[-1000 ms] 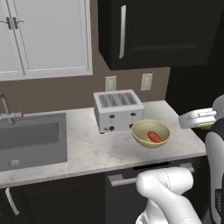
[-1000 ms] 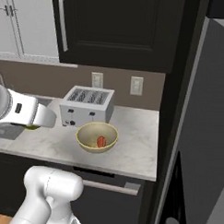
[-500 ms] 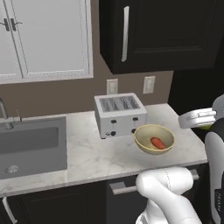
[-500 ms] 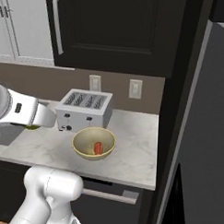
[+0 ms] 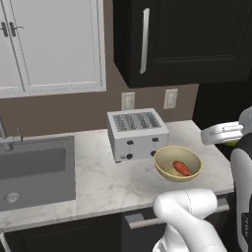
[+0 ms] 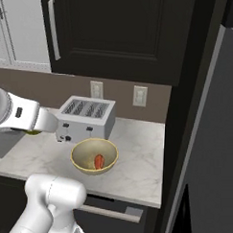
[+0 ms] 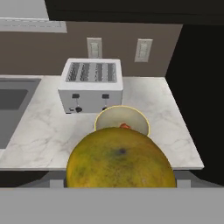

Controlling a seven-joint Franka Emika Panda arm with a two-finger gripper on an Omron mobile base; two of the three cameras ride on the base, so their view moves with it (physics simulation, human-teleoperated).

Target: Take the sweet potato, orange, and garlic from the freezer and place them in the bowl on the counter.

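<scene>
The orange (image 7: 121, 159) sits at the gripper, large and close in the hand view, yellow-olive with a dark tip facing the camera. The fingers show at either side of the fruit; the jaws stand wide and the orange is held between them. In the right base view a sliver of the orange (image 6: 33, 132) shows under the white forearm, left of the toaster (image 6: 85, 119) and above the counter (image 6: 135, 162).

The bowl (image 6: 94, 156) stands on the counter just in front of the toaster, toward its right corner, apart from it. The sweet potato (image 6: 99, 161) lies inside the bowl, near the middle of its floor. In the hand view the orange covers the near part of the bowl (image 7: 139, 119), and a tip of the sweet potato (image 7: 125, 126) shows above the fruit.

The sink (image 5: 34, 170) lies left of the toaster, set into the counter. Two wall outlets (image 5: 170, 98) sit on the wall behind the toaster. A dark cabinet (image 5: 197, 39) hangs above the toaster.
</scene>
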